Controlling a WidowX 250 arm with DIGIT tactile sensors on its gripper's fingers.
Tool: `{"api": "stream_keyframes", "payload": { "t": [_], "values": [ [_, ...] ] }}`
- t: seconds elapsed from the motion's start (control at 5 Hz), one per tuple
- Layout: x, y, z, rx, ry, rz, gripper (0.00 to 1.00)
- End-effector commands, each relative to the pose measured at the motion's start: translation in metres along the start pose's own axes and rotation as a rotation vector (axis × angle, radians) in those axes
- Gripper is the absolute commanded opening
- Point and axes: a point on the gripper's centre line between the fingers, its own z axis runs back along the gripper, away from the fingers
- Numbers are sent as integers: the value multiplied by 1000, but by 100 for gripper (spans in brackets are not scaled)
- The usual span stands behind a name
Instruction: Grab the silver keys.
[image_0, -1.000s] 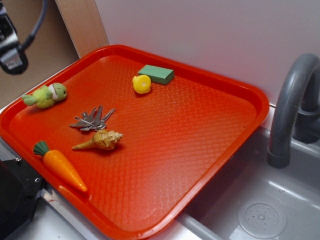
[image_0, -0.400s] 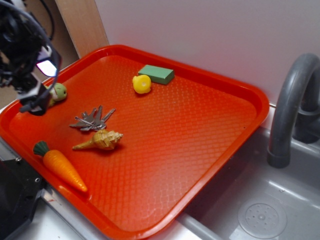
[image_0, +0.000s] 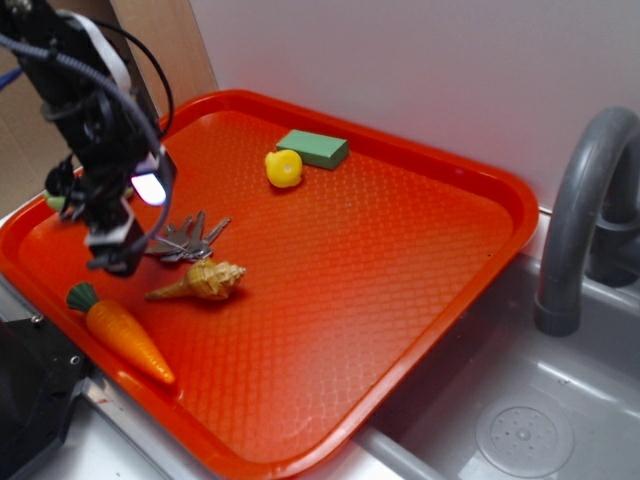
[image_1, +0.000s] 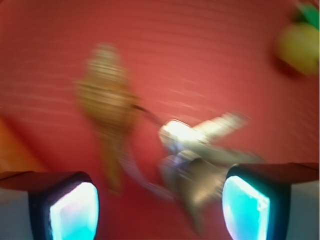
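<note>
Now my pincer (image_0: 118, 250) hangs over the left part of the red tray (image_0: 420, 270), spread wide and holding nothing; in the blurred wrist view its two pads sit far apart at the bottom corners with part of the keys showing between them. The silver keys (image_0: 188, 240) lie flat on the tray floor just right of my pincer, fanned out, with the tan seashell (image_0: 205, 280) just on their near side and apparently not touching them. From the wrist the keys (image_1: 200, 160) sit toward my right pad (image_1: 245, 202) instead of midway, and the seashell (image_1: 107, 107) lies to the left. I judge this to be the approach step: I am above the bunch but not yet centred on it or down at it. The next move calls for a small shift so the keys fall between the pads, then a straight descent nearly to the tray floor, since the keys are thin and flat. Room is tight on the near side, where the seashell could be nudged or caught in the close. The carrot (image_0: 120, 335) lies nearer, by the tray's near rim, and the yellow toy (image_0: 284, 168) and green block (image_0: 313, 148) are well apart at the far side, so the open room lies to the right.
</note>
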Motion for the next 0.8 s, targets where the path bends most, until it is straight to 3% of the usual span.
{"api": "stream_keyframes", "payload": {
  "t": [0.0,0.2,0.4,0.6],
  "values": [
    [1,-34,4,-23,22,-88,100],
    [3,-24,-8,20,76,-4,100],
    [4,-1,-3,75,73,77,100],
    [5,8,-3,65,67,96,100]
  ]
}}
